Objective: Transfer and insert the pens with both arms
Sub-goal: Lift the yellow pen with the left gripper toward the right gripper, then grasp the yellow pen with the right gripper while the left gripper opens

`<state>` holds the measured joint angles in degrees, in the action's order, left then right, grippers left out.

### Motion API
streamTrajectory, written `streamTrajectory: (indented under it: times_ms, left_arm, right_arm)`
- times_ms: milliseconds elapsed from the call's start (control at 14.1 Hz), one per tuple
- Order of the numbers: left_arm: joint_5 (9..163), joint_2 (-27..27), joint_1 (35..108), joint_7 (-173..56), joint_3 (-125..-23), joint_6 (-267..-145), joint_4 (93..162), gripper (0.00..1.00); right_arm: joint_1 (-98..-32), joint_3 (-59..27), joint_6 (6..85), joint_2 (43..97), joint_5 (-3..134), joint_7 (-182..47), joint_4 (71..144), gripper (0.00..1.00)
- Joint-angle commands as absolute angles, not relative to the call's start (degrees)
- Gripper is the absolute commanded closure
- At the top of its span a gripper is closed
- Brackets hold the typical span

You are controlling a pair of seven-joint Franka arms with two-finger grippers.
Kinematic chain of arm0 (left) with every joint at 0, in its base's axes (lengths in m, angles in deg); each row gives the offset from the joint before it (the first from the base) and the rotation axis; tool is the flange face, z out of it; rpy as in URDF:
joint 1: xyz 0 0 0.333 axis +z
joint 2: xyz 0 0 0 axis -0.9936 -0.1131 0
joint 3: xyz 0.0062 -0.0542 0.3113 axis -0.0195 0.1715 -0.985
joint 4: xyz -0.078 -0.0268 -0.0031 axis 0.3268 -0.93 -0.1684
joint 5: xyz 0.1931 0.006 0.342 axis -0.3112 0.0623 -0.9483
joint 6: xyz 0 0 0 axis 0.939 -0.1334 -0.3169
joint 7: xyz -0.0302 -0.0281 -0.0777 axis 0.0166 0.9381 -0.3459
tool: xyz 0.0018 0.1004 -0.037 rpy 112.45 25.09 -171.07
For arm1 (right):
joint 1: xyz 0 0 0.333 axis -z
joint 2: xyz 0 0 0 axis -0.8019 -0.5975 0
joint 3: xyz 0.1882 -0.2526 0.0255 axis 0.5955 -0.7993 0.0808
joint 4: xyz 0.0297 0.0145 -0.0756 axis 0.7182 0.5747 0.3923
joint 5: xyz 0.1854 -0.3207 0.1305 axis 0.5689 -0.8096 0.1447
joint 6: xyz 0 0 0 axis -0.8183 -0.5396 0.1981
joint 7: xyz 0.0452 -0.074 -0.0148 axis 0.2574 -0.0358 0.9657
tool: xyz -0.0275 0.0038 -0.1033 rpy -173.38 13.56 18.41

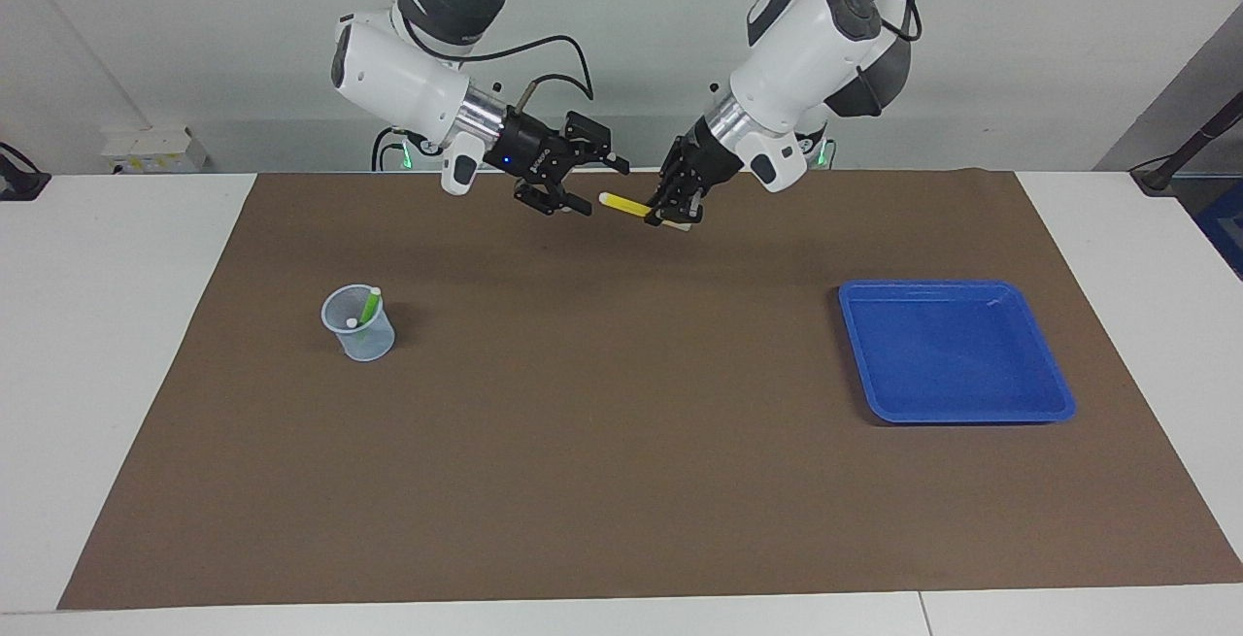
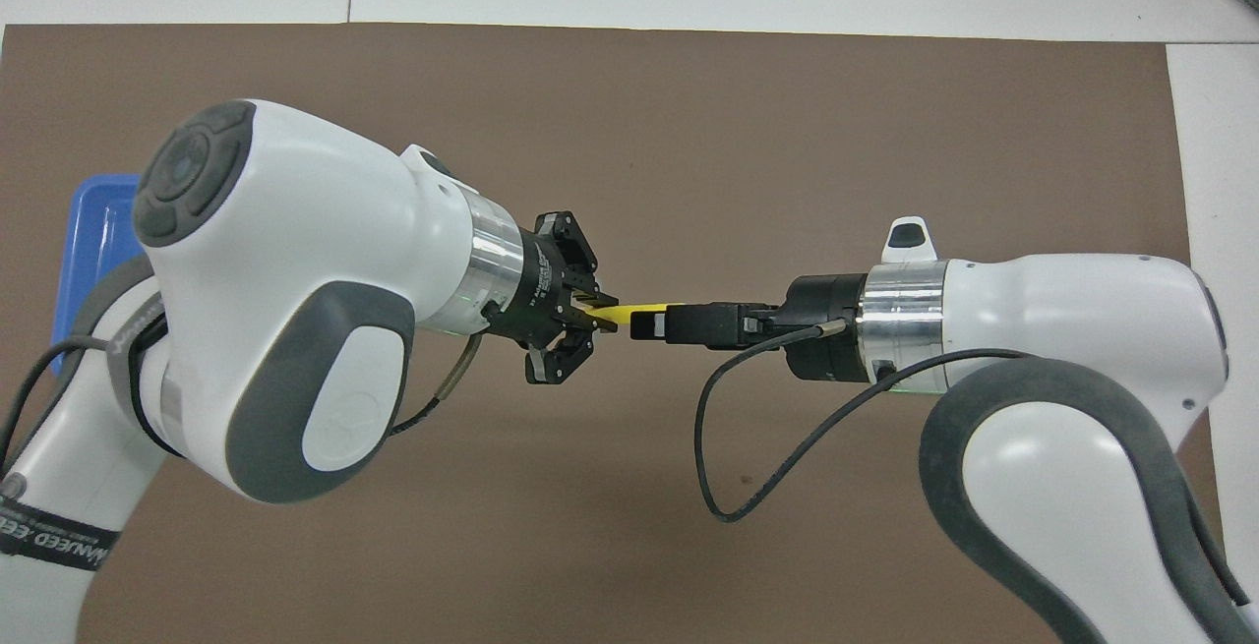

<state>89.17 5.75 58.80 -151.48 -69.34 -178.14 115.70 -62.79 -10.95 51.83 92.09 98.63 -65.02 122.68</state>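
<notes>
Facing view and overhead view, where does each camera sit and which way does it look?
Facing view: high across the table, looking at the robots; left arm, right arm show, left gripper holding the pen, right gripper open at its tip.
Overhead view: above the robots, looking forward and down; arms and grippers enter from the left and right.
Shared: pen, both grippers, tray, mat; cup only in facing view.

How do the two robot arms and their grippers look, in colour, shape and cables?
Both arms are white and rounded, with dark grey joint covers and silver wrist rings. The left gripper and right gripper are black, with two fingers. A thin black cable loops beside each wrist. The right gripper shows a small blue light.
</notes>
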Motion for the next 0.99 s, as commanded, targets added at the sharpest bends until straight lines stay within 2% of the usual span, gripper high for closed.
streamTrajectory:
  times_ms: [0, 213, 284, 355, 567, 922]
  left_arm:
    - [90.12, 9.05, 57.49, -152.29, -70.29, -179.82, 119.90, 1.00]
    - [90.12, 10.99, 57.75, -152.29, -70.29, -179.65, 121.48, 1.00]
    - [90.12, 11.60, 57.75, -152.29, -70.29, -179.65, 121.84, 1.00]
    - [90.12, 11.78, 57.84, -152.29, -70.29, -179.82, 122.19, 1.00]
    - [90.12, 12.05, 57.75, -152.20, -70.29, -180.00, 122.72, 1.00]
    - [90.12, 12.13, 57.67, -152.37, -70.29, -181.58, 123.25, 1.00]
  right_arm:
    - [-63.51, -10.79, 53.70, 92.13, 100.03, -66.07, 123.19, 0.11]
    - [-63.51, -10.79, 53.79, 92.13, 100.03, -65.99, 123.19, 0.21]
    - [-63.51, -10.79, 53.96, 92.13, 100.03, -65.90, 123.19, 0.32]
    - [-63.51, -10.79, 53.96, 92.13, 99.95, -65.90, 123.19, 0.50]
    - [-63.51, -10.79, 53.79, 92.22, 99.95, -65.81, 123.28, 0.68]
    - [-64.55, -10.70, 53.87, 92.40, 99.95, -65.81, 123.37, 0.70]
